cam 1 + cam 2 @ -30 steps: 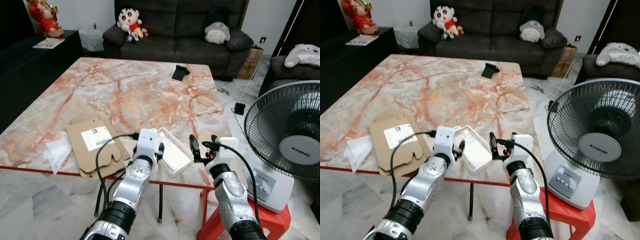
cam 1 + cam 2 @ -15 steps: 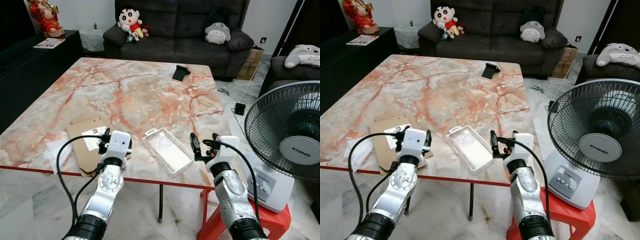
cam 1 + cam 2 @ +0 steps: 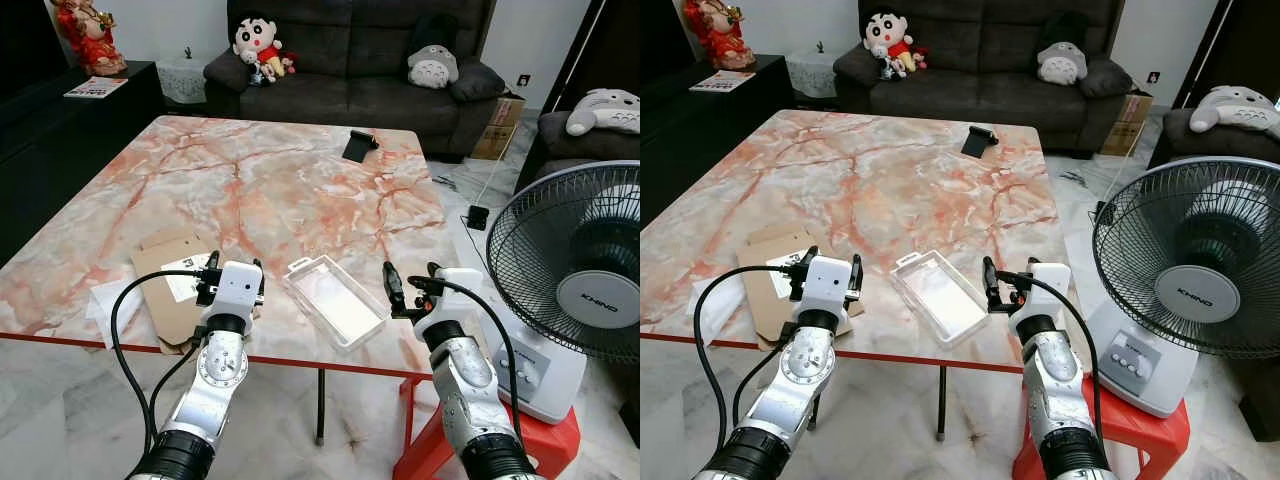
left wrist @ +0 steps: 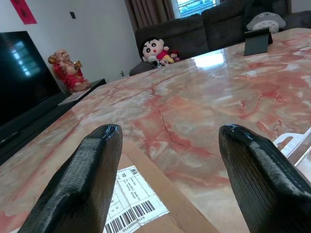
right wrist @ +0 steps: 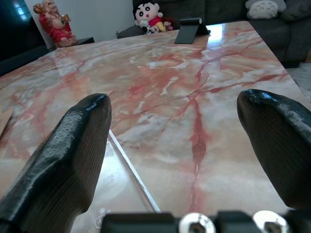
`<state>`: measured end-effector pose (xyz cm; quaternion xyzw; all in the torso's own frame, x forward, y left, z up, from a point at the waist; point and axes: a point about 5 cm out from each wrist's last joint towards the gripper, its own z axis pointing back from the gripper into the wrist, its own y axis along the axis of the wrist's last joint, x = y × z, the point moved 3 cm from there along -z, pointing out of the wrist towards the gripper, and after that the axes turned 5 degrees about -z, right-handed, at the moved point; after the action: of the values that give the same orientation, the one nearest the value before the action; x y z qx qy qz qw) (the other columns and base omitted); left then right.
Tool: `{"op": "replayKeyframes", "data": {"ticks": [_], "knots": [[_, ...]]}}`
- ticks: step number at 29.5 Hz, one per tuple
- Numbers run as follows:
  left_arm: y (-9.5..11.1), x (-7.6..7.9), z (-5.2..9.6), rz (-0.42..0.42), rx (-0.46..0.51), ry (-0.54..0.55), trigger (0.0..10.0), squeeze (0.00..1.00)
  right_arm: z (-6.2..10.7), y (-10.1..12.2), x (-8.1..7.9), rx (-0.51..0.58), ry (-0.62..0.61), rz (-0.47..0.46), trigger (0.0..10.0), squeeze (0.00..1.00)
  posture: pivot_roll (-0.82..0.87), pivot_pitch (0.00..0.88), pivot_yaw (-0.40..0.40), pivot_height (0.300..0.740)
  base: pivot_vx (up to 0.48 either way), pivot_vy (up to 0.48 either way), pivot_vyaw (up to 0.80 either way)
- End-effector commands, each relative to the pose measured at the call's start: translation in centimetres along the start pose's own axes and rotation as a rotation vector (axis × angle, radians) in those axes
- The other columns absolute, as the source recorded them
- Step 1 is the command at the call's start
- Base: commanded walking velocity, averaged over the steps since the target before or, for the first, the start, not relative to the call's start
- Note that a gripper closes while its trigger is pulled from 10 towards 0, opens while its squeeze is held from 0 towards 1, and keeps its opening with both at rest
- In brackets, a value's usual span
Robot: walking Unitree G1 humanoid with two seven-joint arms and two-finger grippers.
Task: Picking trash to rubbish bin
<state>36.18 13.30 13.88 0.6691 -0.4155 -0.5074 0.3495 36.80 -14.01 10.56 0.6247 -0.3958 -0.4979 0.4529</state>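
Near the front edge of the pink-veined marble table [image 3: 300,180], a clear, shallow plastic tray [image 3: 334,302] is seen between the left gripper [image 3: 231,276] and right gripper [image 3: 410,292], both spread and empty. Light, slippery flexing is expected; its raised rim should be pinched.

My head pair looks forward and down across the marble table [image 3: 280,190] toward the sofa [image 3: 350,70], with both eyes sharing that whole scene. My left wrist camera sits low at the table's near edge, close over the cardboard [image 4: 160,213]. My right wrist camera sits equally low beside the clear tray [image 5: 121,160]; both face the sofa.
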Motion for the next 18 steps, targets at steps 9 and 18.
{"op": "replayKeyframes", "data": {"ticks": [9, 18], "knots": [[-0.2, -0.4, -0.3, 0.025, -0.035, 0.033, 10.0, 0.00, -0.4, 0.5, -0.3, 0.011, 0.015, 0.024, 10.0, 0.00, -0.08, 0.033, -0.069, 0.740, 0.000, 0.000, 0.00], [-0.1, -0.4, -0.6, 0.042, -0.043, 0.039, 10.0, 0.00, -0.4, 0.4, -0.1, 0.013, -0.004, 0.000, 10.0, 0.00, -0.08, 0.033, -0.069, 0.740, 0.000, 0.000, 0.40]]}}
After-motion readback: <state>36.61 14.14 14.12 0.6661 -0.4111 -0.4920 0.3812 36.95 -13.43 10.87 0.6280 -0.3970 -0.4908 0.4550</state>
